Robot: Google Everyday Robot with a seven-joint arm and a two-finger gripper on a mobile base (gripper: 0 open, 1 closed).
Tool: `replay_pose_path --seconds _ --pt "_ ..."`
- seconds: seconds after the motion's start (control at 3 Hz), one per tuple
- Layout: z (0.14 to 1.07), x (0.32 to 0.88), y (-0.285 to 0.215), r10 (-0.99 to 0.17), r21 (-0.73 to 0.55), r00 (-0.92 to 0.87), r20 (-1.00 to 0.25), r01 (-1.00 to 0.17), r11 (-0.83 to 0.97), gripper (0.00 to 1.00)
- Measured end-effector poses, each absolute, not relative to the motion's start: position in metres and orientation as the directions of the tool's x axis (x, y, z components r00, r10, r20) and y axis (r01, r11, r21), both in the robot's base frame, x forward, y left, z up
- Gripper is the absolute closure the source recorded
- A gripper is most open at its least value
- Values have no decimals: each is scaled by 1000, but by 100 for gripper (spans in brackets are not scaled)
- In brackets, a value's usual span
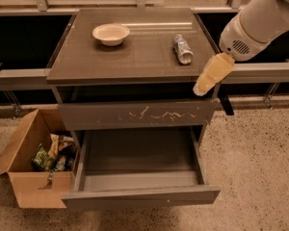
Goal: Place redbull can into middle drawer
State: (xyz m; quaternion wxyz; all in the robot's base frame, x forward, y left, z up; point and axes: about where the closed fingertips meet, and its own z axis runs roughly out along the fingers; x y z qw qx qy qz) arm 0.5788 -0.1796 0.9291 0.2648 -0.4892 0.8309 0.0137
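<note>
The can [182, 48] lies on its side on the desk [135, 64], towards the right rear of the top, one end facing the front edge. It looks light and thin-walled: stiff enough to lift, but smooth metal that may slip, roll away at a nudge, or dent under a hard squeeze. The best hold is probably across the round body near its middle, closing at right angles to the long axis, with moderate pressure.

The tool [204, 84] hangs just off the front right corner of the desk, above the level of the top and apart from the can, holding nothing. Whether it is spread or pressed together I cannot tell. It would have to come in over the top and lower to reach the can, so the grasp is not yet begun.

A bowl [111, 33] sits well apart on the left rear of the desk. Below the top, the scratched drawer [135, 114] is closed. Under that, the middle drawer [139, 198] stands pulled out, its grey inside bare and ready to receive. A cardboard box [24, 186] with packets in it stands on the floor to the left.
</note>
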Motion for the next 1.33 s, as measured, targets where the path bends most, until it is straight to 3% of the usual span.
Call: replay_pose_path --seconds 0.67,1.33 --pt "905 681 -237 -660 -227 -534 -528 -661 715 0" --pt "886 761 -219 -582 -194 -605 -544 -584 788 0"
